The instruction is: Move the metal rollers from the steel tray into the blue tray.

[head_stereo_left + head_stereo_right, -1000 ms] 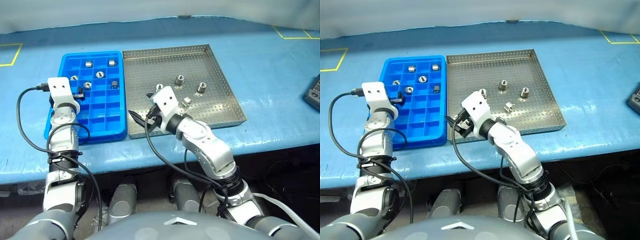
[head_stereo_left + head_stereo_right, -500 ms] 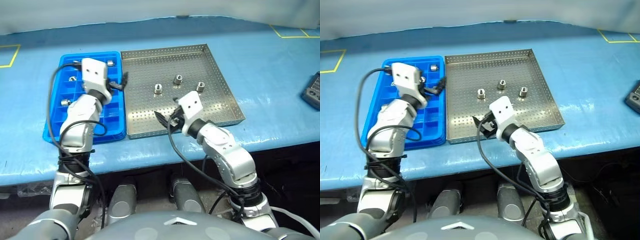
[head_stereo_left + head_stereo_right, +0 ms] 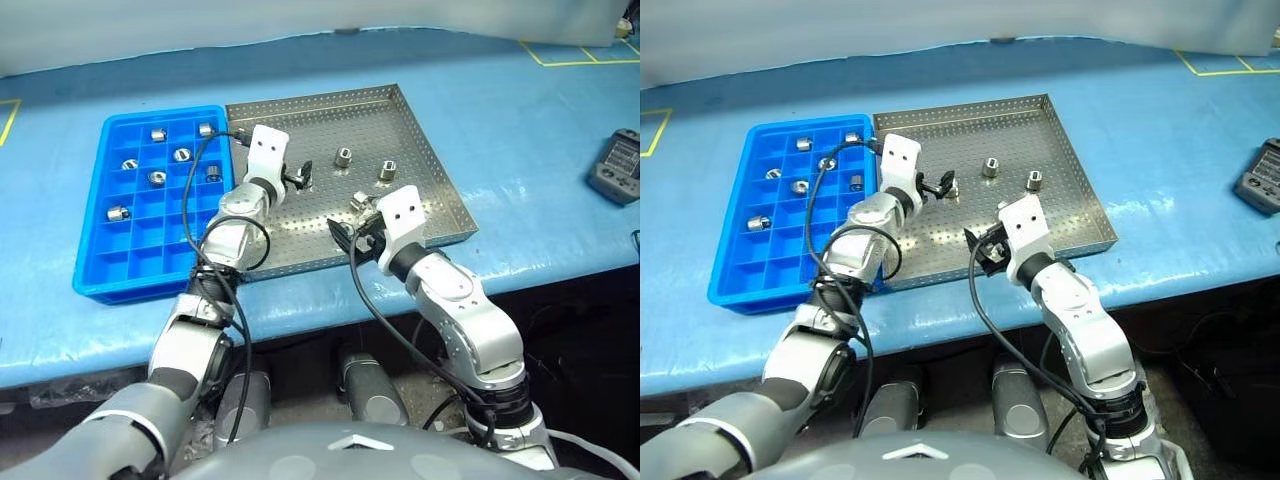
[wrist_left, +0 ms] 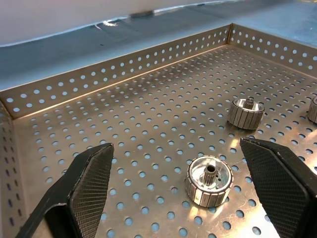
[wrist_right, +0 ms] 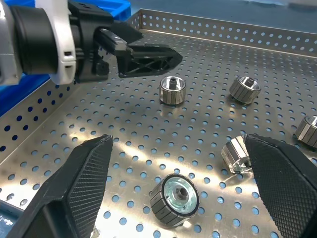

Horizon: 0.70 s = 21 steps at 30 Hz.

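The steel tray (image 3: 420, 150) sits at the upper centre of the head views, with the blue tray (image 3: 100, 250) touching its left side. The left gripper (image 3: 299, 176) hovers over the steel tray's left half, fingers (image 4: 91, 176) spread wide around one roller (image 4: 209, 181) that stands upright between them without being touched. Two more rollers (image 3: 343, 157) stand further right in the upper part of the tray, and others lie near the right gripper (image 3: 350, 236), which hangs low over the tray's lower middle with its fingers (image 5: 84, 178) also spread and nothing between them but a roller (image 5: 174, 200) lying on the perforated floor. Seven rollers (image 3: 158, 178) already rest in separate compartments across the blue tray's upper and middle rows.
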Tool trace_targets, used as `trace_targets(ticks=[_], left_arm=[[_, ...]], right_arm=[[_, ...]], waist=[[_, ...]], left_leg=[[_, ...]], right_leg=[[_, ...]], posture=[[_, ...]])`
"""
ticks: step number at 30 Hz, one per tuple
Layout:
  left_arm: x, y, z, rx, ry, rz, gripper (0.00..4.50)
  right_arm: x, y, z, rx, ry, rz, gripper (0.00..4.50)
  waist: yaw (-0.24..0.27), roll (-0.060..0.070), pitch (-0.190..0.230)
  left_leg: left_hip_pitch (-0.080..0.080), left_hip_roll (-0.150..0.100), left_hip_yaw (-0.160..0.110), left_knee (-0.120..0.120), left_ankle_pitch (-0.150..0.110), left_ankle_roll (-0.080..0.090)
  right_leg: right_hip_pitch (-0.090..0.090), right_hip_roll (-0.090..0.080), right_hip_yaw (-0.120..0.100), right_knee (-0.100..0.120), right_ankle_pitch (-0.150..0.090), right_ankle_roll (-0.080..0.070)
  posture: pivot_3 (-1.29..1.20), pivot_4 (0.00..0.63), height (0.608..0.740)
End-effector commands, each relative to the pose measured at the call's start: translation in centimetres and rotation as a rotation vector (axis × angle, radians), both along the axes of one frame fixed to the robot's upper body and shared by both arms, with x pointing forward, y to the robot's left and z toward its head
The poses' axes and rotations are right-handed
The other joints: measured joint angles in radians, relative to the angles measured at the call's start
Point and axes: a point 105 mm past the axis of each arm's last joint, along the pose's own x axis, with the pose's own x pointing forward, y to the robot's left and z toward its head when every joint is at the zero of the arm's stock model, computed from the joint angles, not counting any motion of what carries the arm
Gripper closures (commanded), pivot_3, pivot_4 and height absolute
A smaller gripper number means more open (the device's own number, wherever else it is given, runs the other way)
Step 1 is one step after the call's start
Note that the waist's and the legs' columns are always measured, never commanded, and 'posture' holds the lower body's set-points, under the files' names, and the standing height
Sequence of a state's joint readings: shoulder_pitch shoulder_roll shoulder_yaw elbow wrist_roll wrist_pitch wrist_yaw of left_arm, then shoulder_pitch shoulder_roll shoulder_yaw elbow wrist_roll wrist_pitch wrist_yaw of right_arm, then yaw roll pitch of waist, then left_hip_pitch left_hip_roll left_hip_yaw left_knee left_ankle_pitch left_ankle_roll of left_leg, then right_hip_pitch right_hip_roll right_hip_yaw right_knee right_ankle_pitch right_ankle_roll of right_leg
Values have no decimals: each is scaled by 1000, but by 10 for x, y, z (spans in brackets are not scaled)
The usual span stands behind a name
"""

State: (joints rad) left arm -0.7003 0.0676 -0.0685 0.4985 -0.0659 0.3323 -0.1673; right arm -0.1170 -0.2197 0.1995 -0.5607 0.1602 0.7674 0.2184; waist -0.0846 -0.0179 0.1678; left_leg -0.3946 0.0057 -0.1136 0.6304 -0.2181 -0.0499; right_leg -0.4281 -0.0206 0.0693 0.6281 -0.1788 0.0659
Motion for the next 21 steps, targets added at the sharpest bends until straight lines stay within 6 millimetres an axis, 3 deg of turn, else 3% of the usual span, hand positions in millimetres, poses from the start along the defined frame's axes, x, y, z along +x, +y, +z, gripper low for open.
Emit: trace_targets(ticks=[1,12,15,21], left_arm=[[9,-8,6,27,-44,1,44],[20,-18,-24,11,97,46,44],[22,-15,-28,0,125,85,588],[25,-6,-24,-37,121,129,2543]], right_arm=[[-3,4,13,14,-55,8,0],[-3,8,16,28,-70,5,0],[-3,10,17,35,-72,4,0],[-3,10,17,39,-71,0,0]], waist=[[-3,0,0],[-20,0,0],[-29,0,0],[-41,0,0]], left_leg=[[0,0,0,0,0,0],[-1,0,0,0,0,0],[-1,0,0,0,0,0],[-1,0,0,0,0,0]], right_leg=[[0,0,0,0,0,0],[0,0,0,0,1,2],[0,0,0,0,1,2],[0,0,1,0,2,3]], posture=[[-114,150,740],[-148,150,740],[-152,150,740],[-151,150,740]])
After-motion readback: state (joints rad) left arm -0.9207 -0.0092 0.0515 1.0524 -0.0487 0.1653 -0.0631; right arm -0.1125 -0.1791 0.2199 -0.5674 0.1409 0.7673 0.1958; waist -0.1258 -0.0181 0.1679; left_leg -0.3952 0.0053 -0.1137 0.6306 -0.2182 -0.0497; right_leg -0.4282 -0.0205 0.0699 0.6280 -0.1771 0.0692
